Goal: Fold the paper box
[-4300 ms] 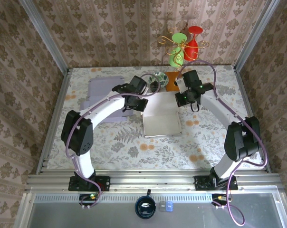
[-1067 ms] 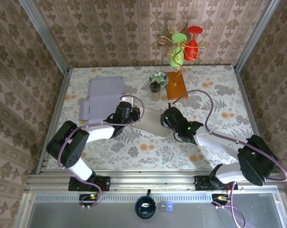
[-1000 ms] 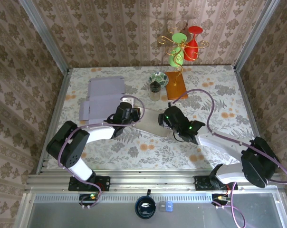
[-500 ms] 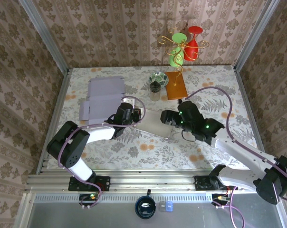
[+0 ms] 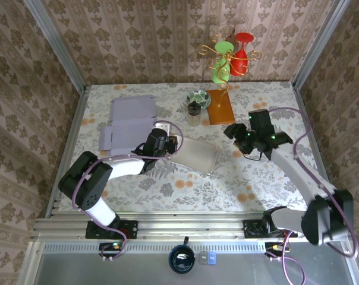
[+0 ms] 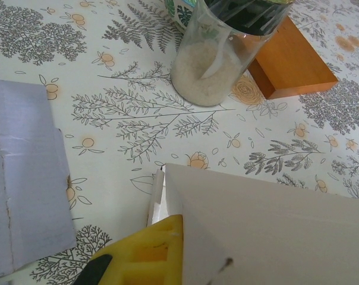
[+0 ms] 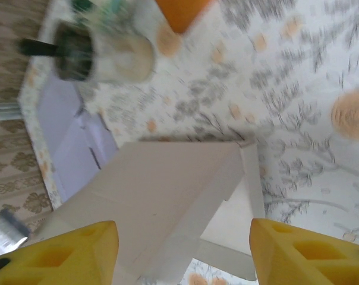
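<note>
At mid-table, the left gripper (image 5: 169,143) clamps the white paper box (image 5: 196,155) (by its left edge); the right gripper (image 5: 233,132) hangs released.

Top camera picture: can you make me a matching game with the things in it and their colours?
Things:
1. paper box
2. wooden block
3. flat cardboard
4. top goblet

Colours:
a. purple
b. red
c. white
d. orange

Pairs: 1-c, 2-d, 3-a, 4-b
</note>
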Controlling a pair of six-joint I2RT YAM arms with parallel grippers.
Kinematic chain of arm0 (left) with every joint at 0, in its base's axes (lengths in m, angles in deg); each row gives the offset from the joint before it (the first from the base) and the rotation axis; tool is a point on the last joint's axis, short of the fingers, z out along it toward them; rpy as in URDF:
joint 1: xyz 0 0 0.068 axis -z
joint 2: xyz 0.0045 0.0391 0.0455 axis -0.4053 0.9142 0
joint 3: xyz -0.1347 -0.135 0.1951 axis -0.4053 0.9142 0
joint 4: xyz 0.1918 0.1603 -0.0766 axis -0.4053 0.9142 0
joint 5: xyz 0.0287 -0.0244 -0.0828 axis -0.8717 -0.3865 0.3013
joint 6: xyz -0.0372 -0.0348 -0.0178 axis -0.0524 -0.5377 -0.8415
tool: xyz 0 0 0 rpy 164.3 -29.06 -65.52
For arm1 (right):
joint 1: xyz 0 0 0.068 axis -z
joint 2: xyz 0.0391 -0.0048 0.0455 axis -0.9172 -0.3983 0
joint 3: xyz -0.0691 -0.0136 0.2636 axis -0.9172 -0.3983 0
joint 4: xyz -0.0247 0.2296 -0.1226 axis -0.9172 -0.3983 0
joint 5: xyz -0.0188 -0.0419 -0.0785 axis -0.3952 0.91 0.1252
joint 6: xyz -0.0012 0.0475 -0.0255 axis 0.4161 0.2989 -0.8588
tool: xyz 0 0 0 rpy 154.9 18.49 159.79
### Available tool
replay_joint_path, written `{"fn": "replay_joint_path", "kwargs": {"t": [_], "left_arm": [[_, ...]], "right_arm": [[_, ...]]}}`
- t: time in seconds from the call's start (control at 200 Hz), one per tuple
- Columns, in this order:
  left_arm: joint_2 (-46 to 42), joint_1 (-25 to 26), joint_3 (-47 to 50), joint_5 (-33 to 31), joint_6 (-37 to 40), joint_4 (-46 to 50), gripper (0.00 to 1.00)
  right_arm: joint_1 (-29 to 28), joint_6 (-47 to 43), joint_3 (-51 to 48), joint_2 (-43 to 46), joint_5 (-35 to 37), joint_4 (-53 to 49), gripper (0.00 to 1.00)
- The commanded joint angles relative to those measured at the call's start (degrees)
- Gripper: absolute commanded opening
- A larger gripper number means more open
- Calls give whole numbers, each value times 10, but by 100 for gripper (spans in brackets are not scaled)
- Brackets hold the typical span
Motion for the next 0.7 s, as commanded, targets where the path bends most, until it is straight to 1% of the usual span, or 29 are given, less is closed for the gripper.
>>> {"fn": "replay_joint_path", "kwargs": {"t": [0.0, 0.09, 0.2, 0.27, 0.4, 0.61, 0.695], "left_arm": [[-10, 5, -5, 5, 7, 47, 0], [-11, 6, -5, 4, 8, 48, 0], [-12, 6, -4, 4, 8, 49, 0], [-12, 7, -4, 3, 8, 49, 0], [-11, 6, -6, 5, 8, 48, 0], [-6, 7, -14, 9, 8, 48, 0], [-4, 9, -13, 11, 7, 47, 0]], "right_arm": [[4, 50, 28, -57, -101, -3, 60], [4, 66, 39, -108, -127, 12, 57], [1, 77, 44, -142, -147, 26, 54], [1, 88, 41, -152, -154, 47, 49], [-5, 101, 44, -170, -162, 61, 43], [-11, 113, 32, -180, -168, 66, 42], [-11, 116, 26, -182, -165, 73, 39]]}}
